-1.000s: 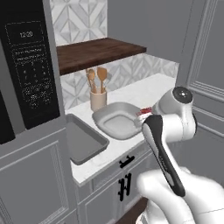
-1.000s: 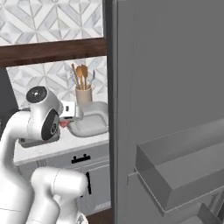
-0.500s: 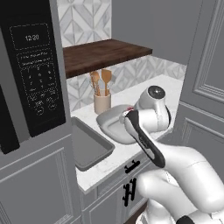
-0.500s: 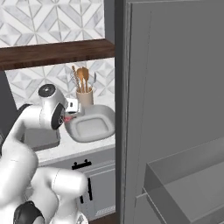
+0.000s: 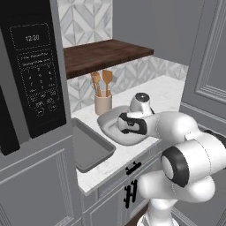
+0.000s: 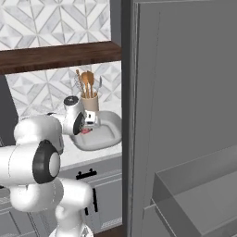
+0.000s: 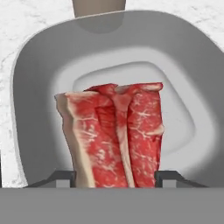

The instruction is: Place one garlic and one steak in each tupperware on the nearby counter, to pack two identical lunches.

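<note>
A bright red steak (image 7: 113, 135) with pale streaks hangs between my fingertips (image 7: 168, 177), and my gripper (image 7: 113, 177) is shut on it. Just below it lies the rounded-square grey tupperware (image 7: 35, 87), with nothing else inside. In the right base view, a bit of the steak (image 6: 85, 131) shows under the hand, over the dish's (image 6: 105, 137) left part. The left base view has the hand low over that dish (image 5: 109, 122). The flat rectangular tupperware (image 5: 90, 150) lies to its left on the white counter (image 5: 170, 95). The garlic is out of view.
A beige cup of wooden utensils (image 5: 103, 103) stands right behind the dish, under a dark wooden shelf (image 5: 101, 55). A black microwave (image 5: 31, 75) towers at the left. A tall grey door (image 6: 185, 115) with shelves stands close on the right.
Both base views have shifted, so the base has driven. The arm has folded down and forward, bringing the hand with the steak low over the rounded dish.
</note>
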Controlling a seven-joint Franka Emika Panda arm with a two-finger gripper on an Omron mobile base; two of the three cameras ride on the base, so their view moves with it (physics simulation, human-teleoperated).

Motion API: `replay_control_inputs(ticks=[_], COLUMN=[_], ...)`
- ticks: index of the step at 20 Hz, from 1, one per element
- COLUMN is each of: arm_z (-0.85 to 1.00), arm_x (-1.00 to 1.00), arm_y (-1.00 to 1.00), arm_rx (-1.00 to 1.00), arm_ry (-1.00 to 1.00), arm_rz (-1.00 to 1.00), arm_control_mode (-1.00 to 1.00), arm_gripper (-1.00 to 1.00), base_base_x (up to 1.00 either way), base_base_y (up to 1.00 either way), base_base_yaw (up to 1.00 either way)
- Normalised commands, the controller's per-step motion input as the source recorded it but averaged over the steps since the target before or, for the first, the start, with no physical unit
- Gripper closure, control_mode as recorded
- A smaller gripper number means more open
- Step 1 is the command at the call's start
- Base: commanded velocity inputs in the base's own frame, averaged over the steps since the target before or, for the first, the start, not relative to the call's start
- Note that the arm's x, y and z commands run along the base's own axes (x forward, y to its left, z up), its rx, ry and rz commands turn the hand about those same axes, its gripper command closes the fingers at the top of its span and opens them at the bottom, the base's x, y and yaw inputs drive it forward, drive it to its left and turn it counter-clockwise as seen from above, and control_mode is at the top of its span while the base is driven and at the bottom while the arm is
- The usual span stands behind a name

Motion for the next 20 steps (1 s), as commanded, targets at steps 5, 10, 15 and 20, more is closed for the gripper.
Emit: replay_control_inputs(ticks=[5,10,15,20], arm_z=[-0.01,0.04,0.29,0.39], arm_x=[0.62,-0.10,-0.87,-1.00], arm_y=[-0.06,0.00,-0.06,-0.15], arm_rx=[0.00,0.00,0.00,0.00], arm_ry=[0.09,0.14,0.03,-0.02], arm_rz=[0.03,0.00,0.00,0.00], arm_control_mode=[-1.00,-1.00,-1.00,-1.00], arm_gripper=[-1.00,-1.00,-1.00,-1.00], base_base_x=[0.00,0.00,0.00,0.00], base_base_y=[0.00,0.00,0.00,0.00], base_base_yaw=[0.00,0.00,0.00,0.00])
